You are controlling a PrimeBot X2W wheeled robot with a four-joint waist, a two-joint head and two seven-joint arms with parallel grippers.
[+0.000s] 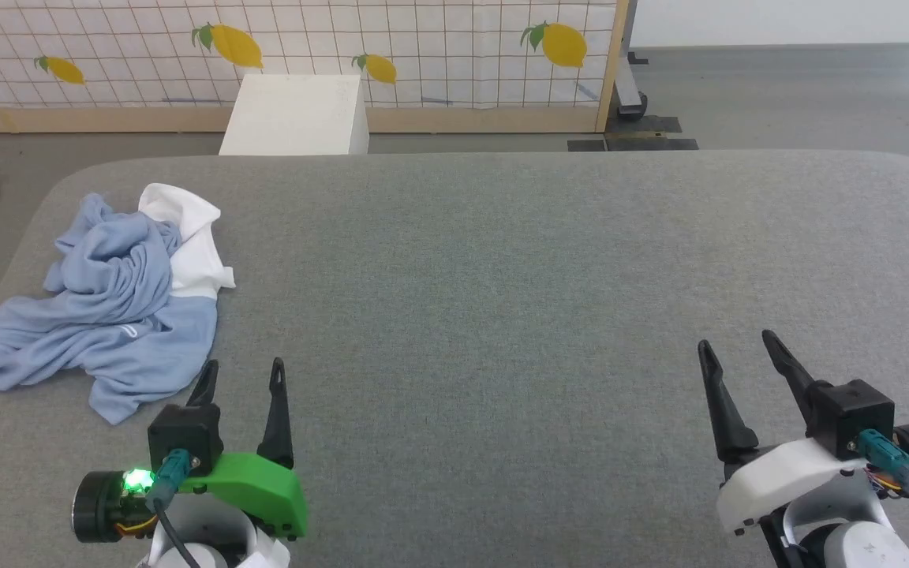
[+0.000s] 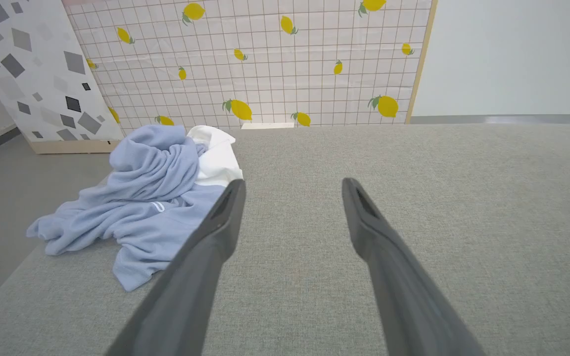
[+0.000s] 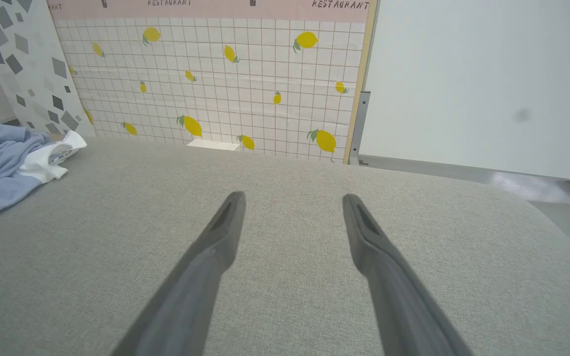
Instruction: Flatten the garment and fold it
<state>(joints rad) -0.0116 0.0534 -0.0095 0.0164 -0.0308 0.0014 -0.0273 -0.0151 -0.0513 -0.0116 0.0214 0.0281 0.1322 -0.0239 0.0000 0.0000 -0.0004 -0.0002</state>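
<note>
Item, the garment (image 1: 107, 315): you are looking at a crumpled blue-and-white heap lying at ten o'clock on the grey tabletop (image 1: 502, 276), so flattening is likely coming first. Left tool (image 1: 243, 364): released, empty, hovering just beside the hem, at the heap's five o'clock, probably readying a pick. Right tool (image 1: 735, 339): released, empty, idling well apart toward four o'clock.

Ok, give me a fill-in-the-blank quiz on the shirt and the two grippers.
The garment lies ____ on the grey table, not flat.
The left gripper and right gripper both stand ____, holding nothing.
The garment is nearer the ____ gripper.
The back panel is printed with yellow ____.
Missing words: crumpled, open, left, lemons.
</note>
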